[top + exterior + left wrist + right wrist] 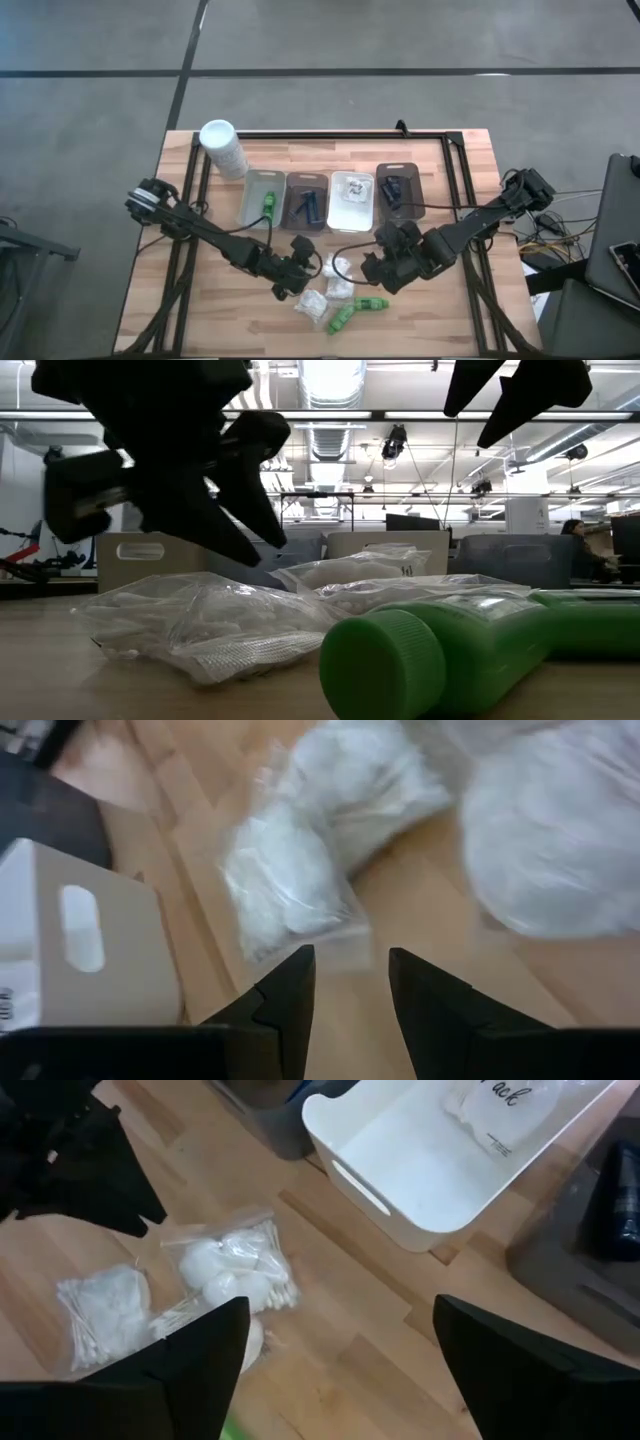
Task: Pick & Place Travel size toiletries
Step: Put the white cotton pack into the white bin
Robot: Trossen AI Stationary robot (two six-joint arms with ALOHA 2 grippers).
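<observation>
Loose travel size toiletries lie on the wooden table's near middle: clear bags of white puffs (338, 290) (300, 870) (235, 1270) and two green bottles (340, 318) (440, 650) on their sides. My left gripper (290, 290) (350, 960) slants down just short of one puff bag, fingers open, nothing between them. My right gripper (375, 272) (340, 1370) hovers wide open above the table, between the puff bags and the white tray (420, 1180). It holds nothing.
Four trays stand in a row at the back: a clear one with a green bottle (268, 200), a dark one (307, 205), the white one holding a bag (352, 195), and another dark one (396, 190). A tall white cylinder (222, 148) stands at the back left.
</observation>
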